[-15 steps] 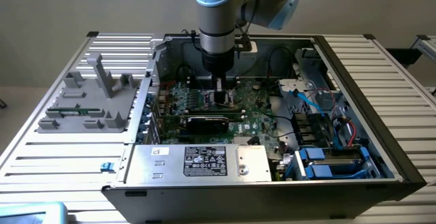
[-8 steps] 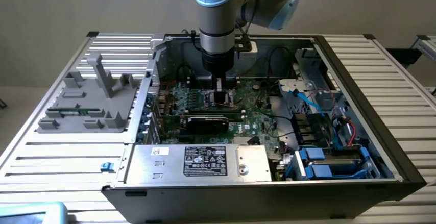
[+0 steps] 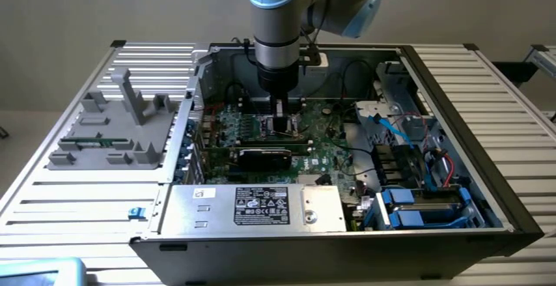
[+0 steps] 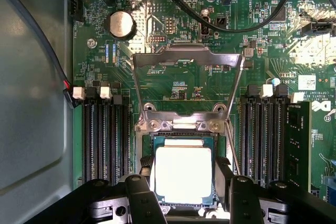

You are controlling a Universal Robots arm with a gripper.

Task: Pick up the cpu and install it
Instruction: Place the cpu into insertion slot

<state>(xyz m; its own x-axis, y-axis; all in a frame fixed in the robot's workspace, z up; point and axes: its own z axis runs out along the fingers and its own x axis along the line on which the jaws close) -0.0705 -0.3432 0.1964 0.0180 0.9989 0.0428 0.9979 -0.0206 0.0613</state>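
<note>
White slatted desk (image 3: 78, 201) carries an open PC case (image 3: 347, 253); in the exterior view its silver box (image 3: 187, 211) lies at 6 o'clock from the tool (image 3: 280, 128), and the print on the box label (image 3: 260, 206) is too small to read. Green motherboard (image 4: 178, 85) shows a partial Dell logo (image 4: 317, 106) near one edge. Flat square cpu (image 4: 184, 174), with a shiny silver top and thin dark rim, sits at the socket (image 4: 181, 125), with the tool's black jaws clamped on two opposite edges.

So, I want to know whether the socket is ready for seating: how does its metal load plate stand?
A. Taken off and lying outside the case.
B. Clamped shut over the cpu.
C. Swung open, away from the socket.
C: the metal load plate stands swung back on its hinge, leaving the cpu with its shiny top uncovered.
</note>
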